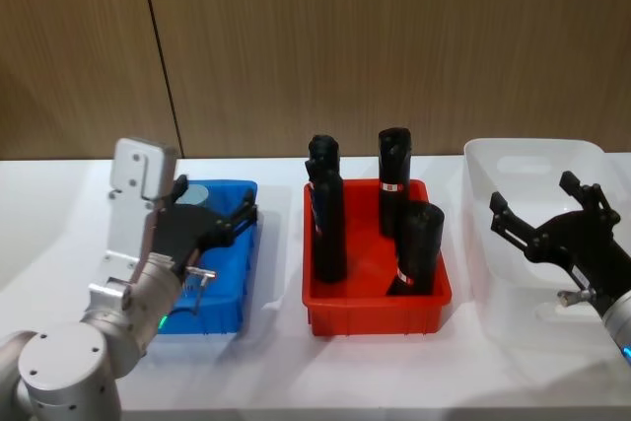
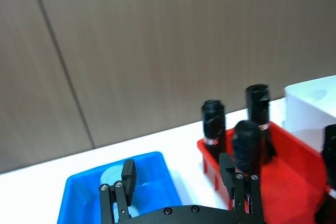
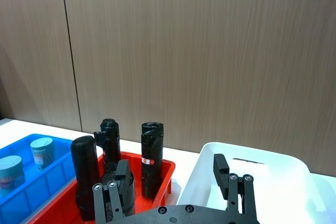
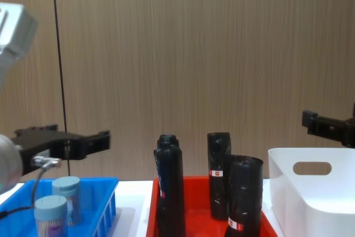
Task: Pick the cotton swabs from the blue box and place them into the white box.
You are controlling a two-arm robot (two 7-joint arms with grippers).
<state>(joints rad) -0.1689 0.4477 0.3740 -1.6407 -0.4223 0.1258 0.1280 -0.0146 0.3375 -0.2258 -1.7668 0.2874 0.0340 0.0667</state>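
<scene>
Left claw [image 1: 219,202], head view: wide open, empty, above the bright blue slotted plastic basket [image 1: 235,283], likely lining up a grasp.
Clear pale-lidded cotton swab tubs [image 2: 111,173], left wrist view: in the basket, one just beside the claw.
Right claw [image 3: 170,165], right wrist view: open, empty, idle over the plain white plastic bin [image 3: 273,179].
Tubs, chest view: two upright, far left.

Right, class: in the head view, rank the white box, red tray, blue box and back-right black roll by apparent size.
1. white box
2. red tray
3. blue box, though the left gripper hides part of it
4. back-right black roll
</scene>
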